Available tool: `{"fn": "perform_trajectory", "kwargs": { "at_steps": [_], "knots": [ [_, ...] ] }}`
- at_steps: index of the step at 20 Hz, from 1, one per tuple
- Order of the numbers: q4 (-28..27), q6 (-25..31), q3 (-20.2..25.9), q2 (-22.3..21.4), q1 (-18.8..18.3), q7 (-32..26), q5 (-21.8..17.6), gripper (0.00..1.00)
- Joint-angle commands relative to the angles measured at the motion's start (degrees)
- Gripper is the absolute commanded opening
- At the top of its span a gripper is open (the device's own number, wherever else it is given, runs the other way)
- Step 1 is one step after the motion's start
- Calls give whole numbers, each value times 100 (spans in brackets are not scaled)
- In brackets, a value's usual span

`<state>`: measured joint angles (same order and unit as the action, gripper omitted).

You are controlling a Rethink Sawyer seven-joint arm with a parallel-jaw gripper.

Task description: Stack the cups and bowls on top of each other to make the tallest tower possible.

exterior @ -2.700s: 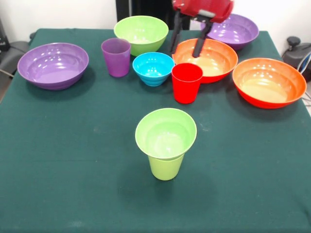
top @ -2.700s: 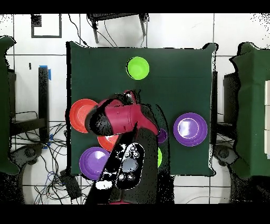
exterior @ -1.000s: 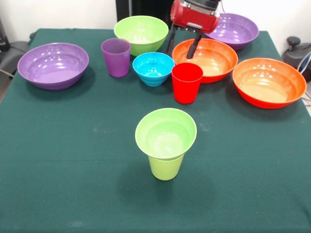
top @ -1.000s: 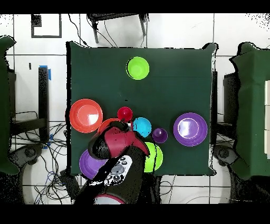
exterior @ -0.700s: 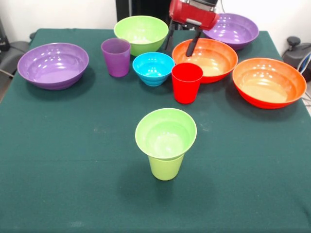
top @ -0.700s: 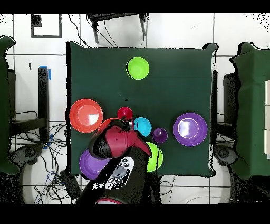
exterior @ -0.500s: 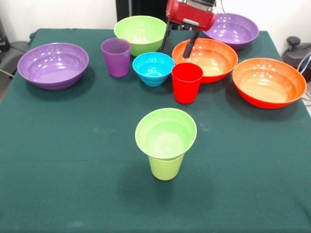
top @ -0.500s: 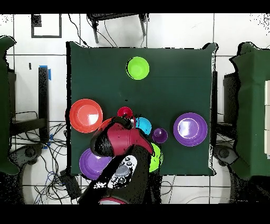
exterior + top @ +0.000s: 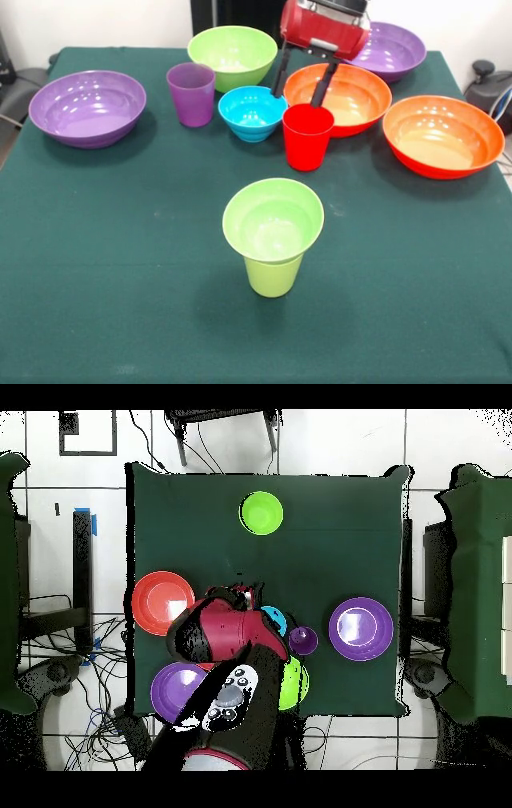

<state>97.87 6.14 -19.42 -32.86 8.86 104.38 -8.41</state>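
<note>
Your gripper (image 9: 302, 84) hangs in the upper middle of the front view with its two black fingers spread apart and nothing between them, just above the rim of the red cup (image 9: 307, 136). The tower (image 9: 273, 237) so far is only the small lime-green bowl (image 9: 273, 219) seated on the lime-green cup (image 9: 273, 277), standing alone at centre frame, well apart from everything else.

The crowding is your main risk. The red cup sits just beside the small blue bowl (image 9: 252, 113) on its left and the orange bowl (image 9: 338, 98) behind it. One finger appears to hang over the gap by the blue bowl, the other over the orange bowl's front edge (the exact line-up is hard to judge from this angle). If you descend off-centre, a finger may land on the cup's rim and tip it, or catch a bowl's edge and shove it. The smooth cup wall could also slip in a light grip.

Later, setting the red cup into the small bowl could topple the tower, since that bowl overhangs its narrow cup.

No brand, label or legible writing shows on any cup, bowl or the green table (image 9: 96, 264).
</note>
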Motion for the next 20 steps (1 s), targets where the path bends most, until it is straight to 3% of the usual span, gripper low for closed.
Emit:
{"fn": "perform_trajectory", "kwargs": {
  "at_steps": [1, 11, 20],
  "knots": [
    [-885, 1010, 709, 417, 123, 599, 378, 100],
    [-1025, 1155, 800, 454, 96, 620, 569, 100],
    [-1086, 1061, 556, 619, 373, 913, 813, 100]
  ]
}}
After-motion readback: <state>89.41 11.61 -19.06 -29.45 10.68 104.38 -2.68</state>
